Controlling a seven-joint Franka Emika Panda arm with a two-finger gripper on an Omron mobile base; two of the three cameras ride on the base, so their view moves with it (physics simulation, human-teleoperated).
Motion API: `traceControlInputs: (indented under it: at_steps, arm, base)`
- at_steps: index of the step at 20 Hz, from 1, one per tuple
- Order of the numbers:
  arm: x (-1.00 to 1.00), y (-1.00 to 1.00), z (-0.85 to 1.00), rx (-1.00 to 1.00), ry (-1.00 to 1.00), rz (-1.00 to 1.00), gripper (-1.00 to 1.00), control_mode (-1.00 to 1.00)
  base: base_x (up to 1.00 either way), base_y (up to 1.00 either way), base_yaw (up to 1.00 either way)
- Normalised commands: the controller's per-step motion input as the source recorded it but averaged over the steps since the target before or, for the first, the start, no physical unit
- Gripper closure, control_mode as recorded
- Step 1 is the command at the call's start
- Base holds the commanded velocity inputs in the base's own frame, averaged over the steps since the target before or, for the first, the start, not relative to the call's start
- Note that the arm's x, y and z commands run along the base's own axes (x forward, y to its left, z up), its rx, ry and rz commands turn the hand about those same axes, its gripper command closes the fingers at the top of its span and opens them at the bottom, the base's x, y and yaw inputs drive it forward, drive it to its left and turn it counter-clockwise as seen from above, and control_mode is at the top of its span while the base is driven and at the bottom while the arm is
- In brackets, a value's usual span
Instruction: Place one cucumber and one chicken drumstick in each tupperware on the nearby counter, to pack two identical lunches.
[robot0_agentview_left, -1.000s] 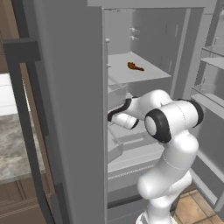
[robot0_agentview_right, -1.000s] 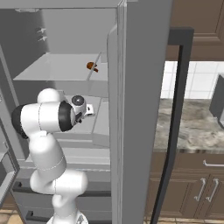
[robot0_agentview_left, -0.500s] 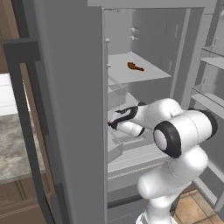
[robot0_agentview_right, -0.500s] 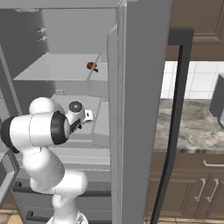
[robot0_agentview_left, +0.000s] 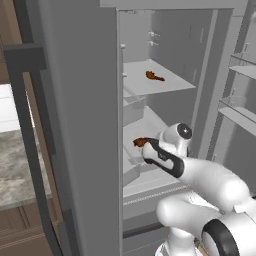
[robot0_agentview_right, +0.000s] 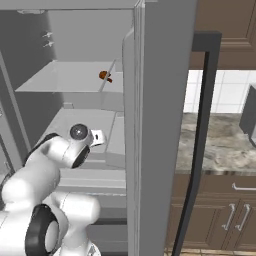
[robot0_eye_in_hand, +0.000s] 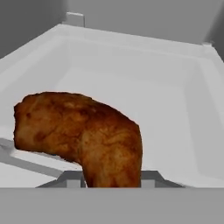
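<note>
From the left base view, my gripper (robot0_agentview_left: 141, 144) is inside the open fridge (robot0_agentview_left: 80, 125), above a lower shelf, fingers drawn in close around a chicken drumstick (robot0_agentview_left: 140, 142), while a second drumstick (robot0_agentview_left: 154, 76) lies on the upper shelf (robot0_agentview_left: 165, 85). Over on the right base view, that second drumstick (robot0_agentview_right: 105, 76) sits near the shelf's edge, with the counter (robot0_agentview_right: 220, 145) off to the right. In my hand view, the held drumstick (robot0_eye_in_hand: 81, 135) looms large, its narrow end down between my fingers, a pale bin (robot0_eye_in_hand: 175, 87) behind it.

Inside the open fridge (robot0_agentview_left: 165, 45), one chicken drumstick (robot0_agentview_left: 154, 76) lies on the upper shelf (robot0_agentview_left: 165, 85), the second drumstick (robot0_agentview_left: 140, 142) sits below it at the gripper (robot0_agentview_left: 145, 146), over the lower shelf (robot0_agentview_left: 150, 120), and the counter (robot0_agentview_right: 220, 145) runs to the fridge's right.
</note>
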Motion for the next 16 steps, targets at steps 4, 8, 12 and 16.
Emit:
traceControlInputs:
  at_steps: [4,8,12,16]
  arm:
    - [-0.60,-0.08,0.94,-0.04,0.10,0.00,1.00,-1.00]
    - [-0.61,-0.02,0.39,-0.07,0.12,0.00,1.00,-1.00]
    - [-0.70,0.00,0.15,-0.05,0.00,0.00,1.00,-1.00]
    - [-0.89,-0.07,0.37,-0.01,-0.03,0.00,1.00,-1.00]
  base:
    - [0.00,0.00,0.00]
    - [0.00,0.00,0.00]
    - [0.00,0.00,0.00]
    - [0.00,0.00,0.00]
